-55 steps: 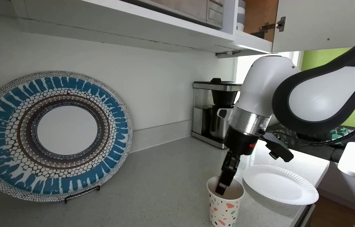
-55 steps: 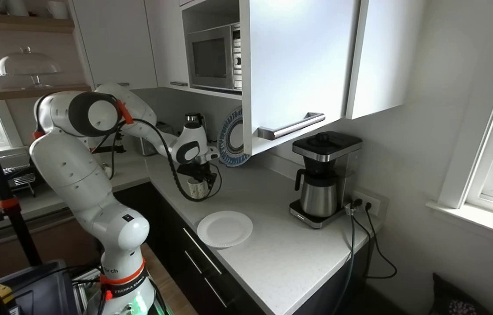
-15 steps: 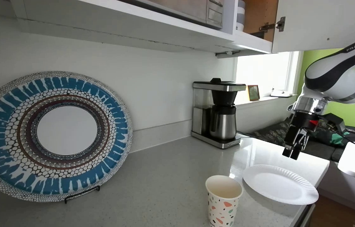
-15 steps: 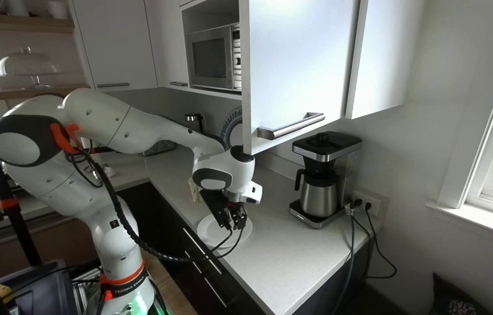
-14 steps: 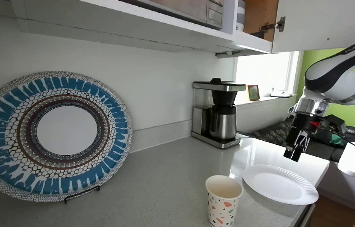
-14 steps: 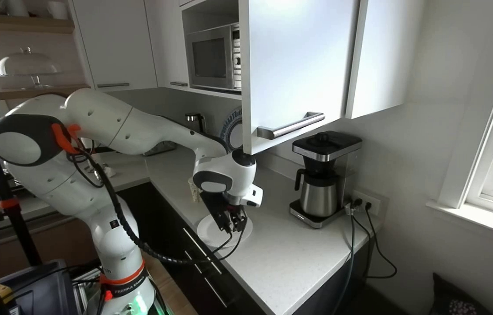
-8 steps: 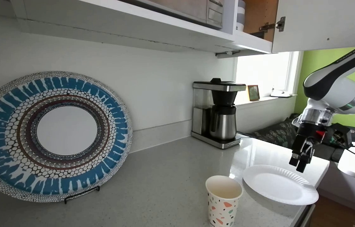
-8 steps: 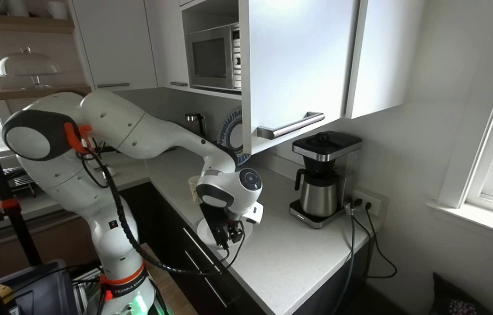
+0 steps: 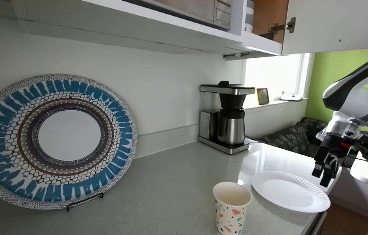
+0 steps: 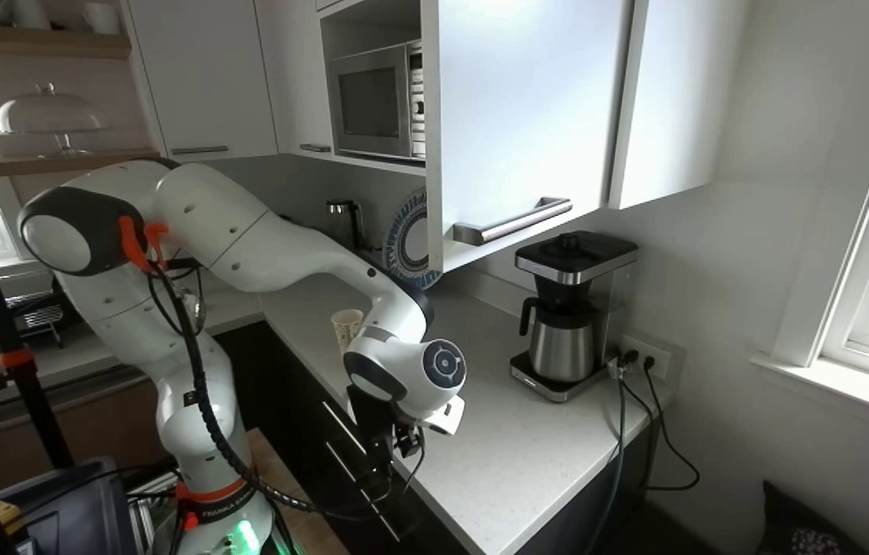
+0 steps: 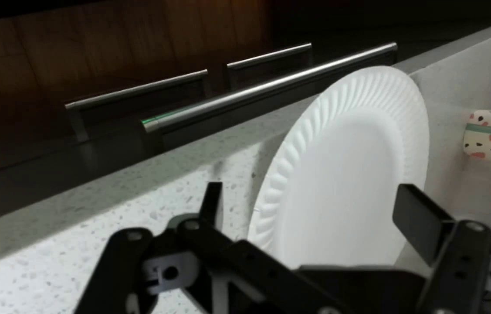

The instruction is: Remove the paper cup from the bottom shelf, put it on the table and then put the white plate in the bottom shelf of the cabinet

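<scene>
The paper plate (image 9: 291,191) by the front edge of the countertop (image 9: 167,186) looks light and bendy, so the gripper (image 11: 313,205), fingers (image 11: 419,222) apart, should pinch its fluted rim (image 11: 276,183), though overhang is unclear.

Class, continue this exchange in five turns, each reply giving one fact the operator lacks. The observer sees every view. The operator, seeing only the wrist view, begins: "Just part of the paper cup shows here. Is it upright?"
Observer: Yes, in an exterior view the paper cup stands upright on the table.
Operator: Higher up, is anything open?
Observer: The cabinet is, its door swung out, in an exterior view.
Operator: Any appliance nearby?
Observer: A coffee maker stands on the table, in both exterior views.
</scene>
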### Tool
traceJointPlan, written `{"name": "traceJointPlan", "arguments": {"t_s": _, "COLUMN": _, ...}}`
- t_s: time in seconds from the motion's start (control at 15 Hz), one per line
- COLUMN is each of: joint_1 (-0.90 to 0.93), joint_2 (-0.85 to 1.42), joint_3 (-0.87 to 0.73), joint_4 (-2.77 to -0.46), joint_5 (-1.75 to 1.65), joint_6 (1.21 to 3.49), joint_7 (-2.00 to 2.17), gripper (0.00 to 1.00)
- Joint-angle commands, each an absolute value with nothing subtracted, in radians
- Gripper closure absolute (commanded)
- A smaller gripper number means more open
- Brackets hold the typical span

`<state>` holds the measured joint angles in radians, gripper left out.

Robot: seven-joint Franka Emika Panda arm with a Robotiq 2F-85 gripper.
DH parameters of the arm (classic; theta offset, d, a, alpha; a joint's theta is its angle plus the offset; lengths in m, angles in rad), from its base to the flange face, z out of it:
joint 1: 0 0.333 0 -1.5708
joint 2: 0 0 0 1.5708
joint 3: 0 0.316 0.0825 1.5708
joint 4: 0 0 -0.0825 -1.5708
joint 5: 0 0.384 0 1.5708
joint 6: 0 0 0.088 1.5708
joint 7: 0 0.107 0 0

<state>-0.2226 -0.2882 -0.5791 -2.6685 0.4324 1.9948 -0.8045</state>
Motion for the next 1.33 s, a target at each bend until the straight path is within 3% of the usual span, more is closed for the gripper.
{"name": "traceJointPlan", "arguments": {"t_s": 0.0, "joint_1": -0.241, "joint_2": -0.233, "joint_3": -0.577, "joint_4": -2.664, "joint_5": 0.536, "joint_6": 1.97, "joint_7": -0.861, "gripper": 0.0}}
{"name": "traceJointPlan", "arguments": {"t_s": 0.73, "joint_1": -0.268, "joint_2": -0.157, "joint_3": -0.507, "joint_4": -2.675, "joint_5": 0.665, "joint_6": 2.026, "joint_7": -0.88, "gripper": 0.01}}
{"name": "traceJointPlan", "arguments": {"t_s": 0.87, "joint_1": -0.271, "joint_2": -0.152, "joint_3": -0.485, "joint_4": -2.674, "joint_5": 0.679, "joint_6": 2.033, "joint_7": -0.879, "gripper": 0.15}}
{"name": "traceJointPlan", "arguments": {"t_s": 0.93, "joint_1": -0.272, "joint_2": -0.149, "joint_3": -0.476, "joint_4": -2.673, "joint_5": 0.686, "joint_6": 2.035, "joint_7": -0.879, "gripper": 0.31}}
{"name": "traceJointPlan", "arguments": {"t_s": 1.07, "joint_1": -0.274, "joint_2": -0.144, "joint_3": -0.462, "joint_4": -2.671, "joint_5": 0.694, "joint_6": 2.043, "joint_7": -0.877, "gripper": 0.49}}
{"name": "traceJointPlan", "arguments": {"t_s": 1.27, "joint_1": -0.282, "joint_2": -0.134, "joint_3": -0.452, "joint_4": -2.67, "joint_5": 0.696, "joint_6": 2.053, "joint_7": -0.874, "gripper": 0.71}}
